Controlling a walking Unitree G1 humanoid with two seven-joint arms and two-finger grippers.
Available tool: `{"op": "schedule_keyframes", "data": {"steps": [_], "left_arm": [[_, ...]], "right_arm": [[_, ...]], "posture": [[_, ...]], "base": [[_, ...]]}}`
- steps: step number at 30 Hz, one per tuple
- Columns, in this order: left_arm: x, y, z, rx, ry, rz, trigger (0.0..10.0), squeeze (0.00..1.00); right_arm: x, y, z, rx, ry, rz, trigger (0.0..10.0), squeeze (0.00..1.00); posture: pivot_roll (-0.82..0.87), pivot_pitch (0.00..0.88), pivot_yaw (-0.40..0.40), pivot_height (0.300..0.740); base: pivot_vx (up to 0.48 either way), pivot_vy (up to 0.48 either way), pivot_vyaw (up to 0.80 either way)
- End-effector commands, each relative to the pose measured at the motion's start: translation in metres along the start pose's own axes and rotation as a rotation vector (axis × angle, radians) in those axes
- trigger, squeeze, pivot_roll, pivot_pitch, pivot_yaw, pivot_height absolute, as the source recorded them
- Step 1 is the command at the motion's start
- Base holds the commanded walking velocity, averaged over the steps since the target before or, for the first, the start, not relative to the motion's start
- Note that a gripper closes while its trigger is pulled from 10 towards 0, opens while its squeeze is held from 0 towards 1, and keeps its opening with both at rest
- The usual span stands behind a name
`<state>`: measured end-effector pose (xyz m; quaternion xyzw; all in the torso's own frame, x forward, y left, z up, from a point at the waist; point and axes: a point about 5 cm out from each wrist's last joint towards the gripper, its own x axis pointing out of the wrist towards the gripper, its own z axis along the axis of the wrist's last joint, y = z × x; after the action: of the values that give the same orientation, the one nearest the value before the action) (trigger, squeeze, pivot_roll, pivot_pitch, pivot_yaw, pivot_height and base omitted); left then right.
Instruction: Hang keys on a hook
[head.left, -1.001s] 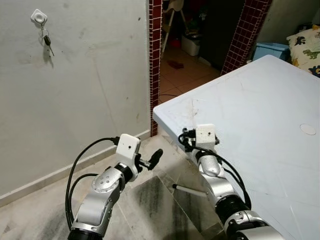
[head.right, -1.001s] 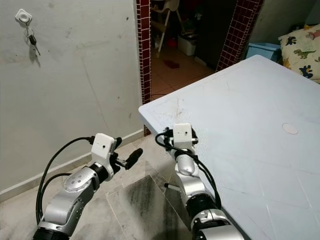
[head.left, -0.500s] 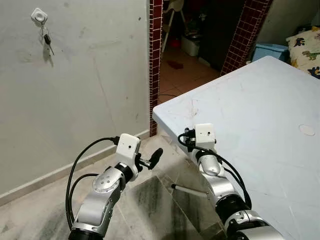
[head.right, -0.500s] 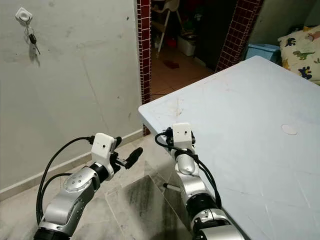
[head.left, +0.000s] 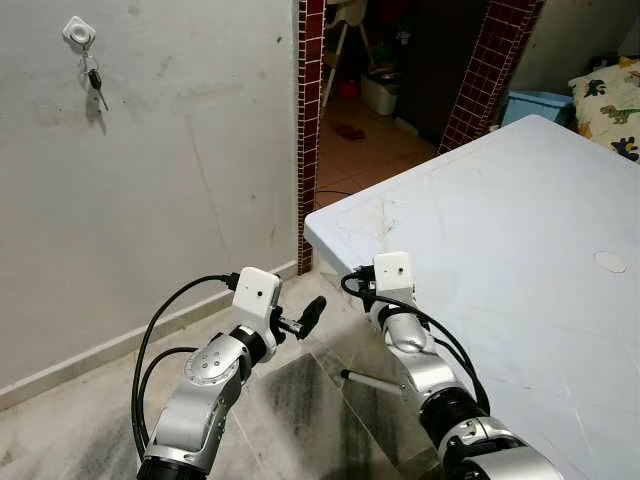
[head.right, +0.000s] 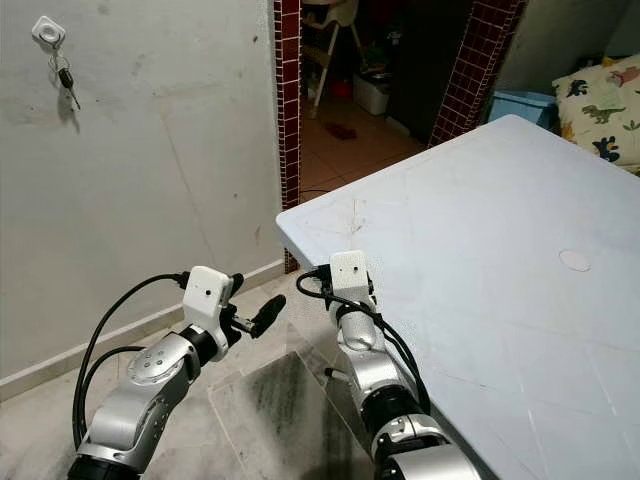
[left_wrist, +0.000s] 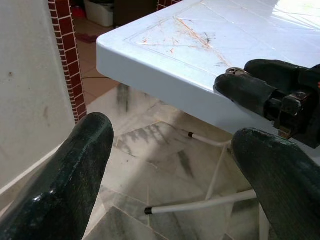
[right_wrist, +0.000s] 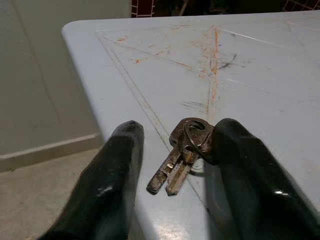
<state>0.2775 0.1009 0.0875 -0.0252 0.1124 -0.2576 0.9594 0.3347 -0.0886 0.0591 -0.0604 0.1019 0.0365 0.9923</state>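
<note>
Right end effector (right_wrist: 172, 165) shifted leftward, keys (right_wrist: 181, 152) between its open fingers

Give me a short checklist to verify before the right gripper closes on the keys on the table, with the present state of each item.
1. Keys lie between the right gripper fingers: ok.
2. Right gripper open: ok.
3. Keys flat on the table, near its corner edge: ok.
4. Left gripper open, off the table over the floor: ok.
5. Hook on the wall is free: not ok, another key set hangs there.
6. Finger contact with the key ring: cannot tell.
</note>
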Motion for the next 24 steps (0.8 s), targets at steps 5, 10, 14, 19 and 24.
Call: {"op": "schedule_keyframes", "data": {"steps": [5,10,14,19,24], "left_arm": [[0.0,0.0,0.0,0.008,0.004,0.0,10.0,0.0],[0.0,0.0,0.0,0.009,0.004,-0.001,10.0,0.0],[0.0,0.0,0.001,0.01,0.004,-0.003,10.0,0.0],[0.001,0.0,0.001,0.01,0.003,-0.001,10.0,0.0],[0.001,0.001,0.001,0.01,0.001,0.0,10.0,0.0]], "right_arm": [[-0.001,-0.01,-0.015,0.021,0.096,-0.057,0.0,0.0],[-0.002,-0.015,-0.016,0.023,0.098,-0.078,0.0,0.0],[-0.001,-0.018,-0.016,0.024,0.098,-0.088,0.0,0.0],[-0.001,-0.023,-0.017,0.022,0.101,-0.104,0.0,0.0],[-0.001,-0.027,-0.017,0.02,0.1,-0.121,0.0,0.0]], "posture": [[0.17,0.0,-0.048,0.74],[0.17,0.0,-0.046,0.74],[0.17,0.0,-0.046,0.74],[0.17,0.0,-0.046,0.74],[0.17,0.0,-0.044,0.74]], "base": [[0.0,0.0,0.0],[0.0,0.0,0.0],[0.0,0.0,0.0],[0.0,0.0,0.0],[0.0,0.0,0.0]]}}
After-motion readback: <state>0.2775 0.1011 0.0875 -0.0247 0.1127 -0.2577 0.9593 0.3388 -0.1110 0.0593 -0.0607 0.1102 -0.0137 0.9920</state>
